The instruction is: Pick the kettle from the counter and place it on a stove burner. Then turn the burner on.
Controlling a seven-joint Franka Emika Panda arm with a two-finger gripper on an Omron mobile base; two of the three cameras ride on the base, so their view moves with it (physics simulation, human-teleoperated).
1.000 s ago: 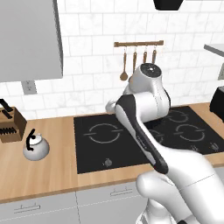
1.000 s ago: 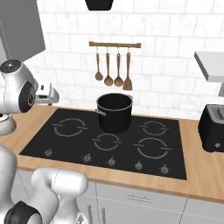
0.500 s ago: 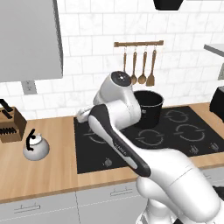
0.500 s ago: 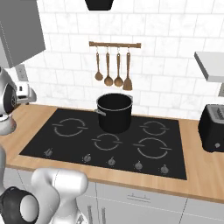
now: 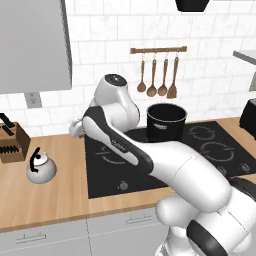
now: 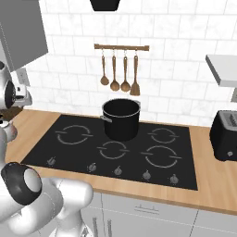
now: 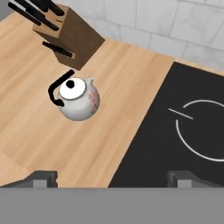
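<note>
**Kettle lying ahead and to the left of an open, empty end effector**

I am holding my end effector [image 7: 111, 177] above the bench [image 7: 100, 131], its two finger tips spread wide at the bottom of the hand view with nothing between them. The kettle [image 7: 78, 99] is standing upright on the bench, apart from my fingers, ahead of the end effector and off to its left in the hand view. Its black arched handle [image 7: 59, 87] is running diagonally across my field, from lower left toward upper right, so it is lying neither along nor square across the line between my finger tips. I am judging that a grasp on the handle calls for a travel forward and left, a roll of the wrist, then a descent.

The knife block [image 7: 65, 33] is standing just beyond the kettle, near it but not touching. The cooktop [image 7: 175, 148] is lying to the right of my end effector, with the nearest stove burner [image 7: 203, 131] ahead and right, well apart from the kettle. In the left base view the kettle [image 5: 41, 167] is sitting on the bench left of the cooktop, lower than my wrist. The black pot [image 5: 166, 121] is occupying a rear ring, so the ring nearest me looks like the better target.
</note>
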